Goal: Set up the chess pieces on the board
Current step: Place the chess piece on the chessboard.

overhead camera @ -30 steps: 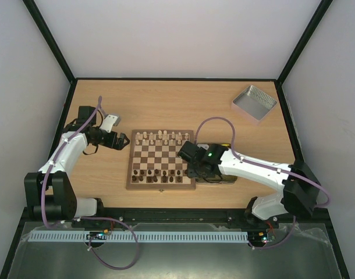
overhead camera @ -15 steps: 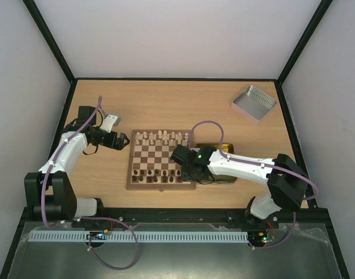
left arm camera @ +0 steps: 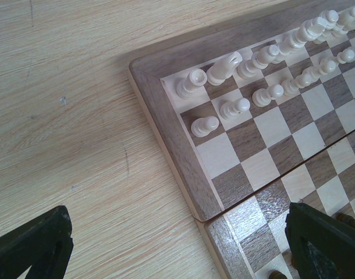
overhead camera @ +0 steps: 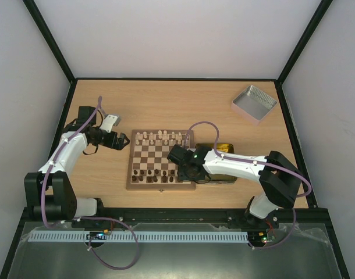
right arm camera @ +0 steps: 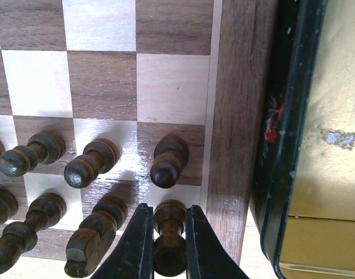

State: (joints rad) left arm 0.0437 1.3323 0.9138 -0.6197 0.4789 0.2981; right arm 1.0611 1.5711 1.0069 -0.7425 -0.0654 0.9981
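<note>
Slim black fingers (right arm camera: 137,247) of the right gripper (right arm camera: 169,212) are clamped on a dark brown turned wooden chess piece (right arm camera: 170,224) at the near right corner square of the glossy checkered wooden board (right arm camera: 235,116), beside two dark rows. Rounded cream pieces (left arm camera: 235,107) line the board's far side. The left gripper (left arm camera: 177,250) hangs wide open and empty at the board's left edge. A scuffed yellow tin (right arm camera: 323,145) lies just right of the board. A pale wood-grain table (overhead camera: 166,104) carries everything, within plain white walls (overhead camera: 166,35).

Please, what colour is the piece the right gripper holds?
Dark brown piece; best in right wrist view.
</note>
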